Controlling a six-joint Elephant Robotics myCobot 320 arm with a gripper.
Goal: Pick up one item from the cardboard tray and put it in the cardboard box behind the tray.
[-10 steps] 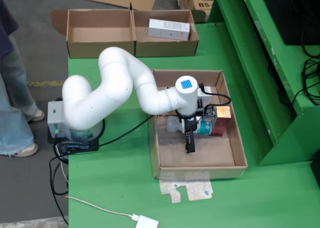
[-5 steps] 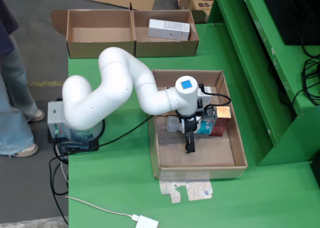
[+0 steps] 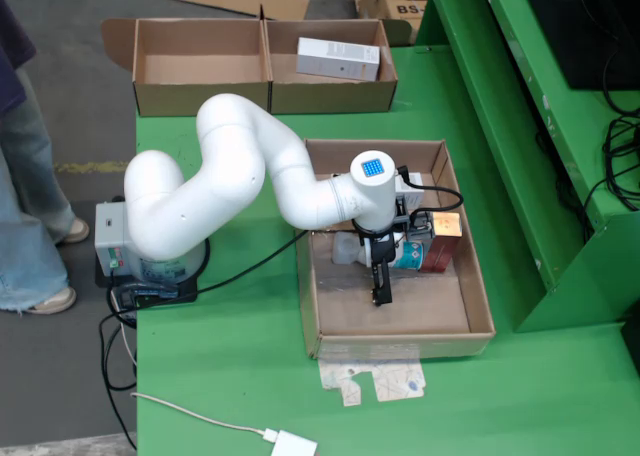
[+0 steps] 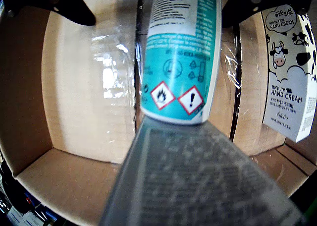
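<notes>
Nothing much shifts vs. the earlier frames: arm point(image 3: 240, 176) holds the same pose, wrist parked over the cardboard tray point(image 3: 330, 331), so this reads as a pause right at the grasp, not a lift yet. Pincer point(image 3: 381, 284) hangs low inside the tray, black fingers pointing down toward the tray floor. From the fixed view, can't tell if it's spread or closed. In the wrist view two black finger parts point(image 4: 64, 5) show at top left and top right, well apart, w/ the teal spray can point(image 4: 181, 57) running down between them, so jaws look spread around it, not pinching yet, though contact isn't clear. Can lies on its side on the tray floor; long axis runs roughly top-to-bottom in the wrist view, hazard-diamond end toward the bottom of frame, butting against a grey printed carton point(image 4: 198, 181) that fills the lower part of the view. In the fixed view the can point(image 3: 408, 257) lies left-right across the tray, under the wrist, just beside the reddish-brown carton to its right. My read: closing on the can across its short width is the step at hand. Target cardboard box point(image 3: 265, 94) sits behind the tray on the green table point(image 3: 220, 376), a white carton point(image 3: 338, 59) already in its right half.
</notes>
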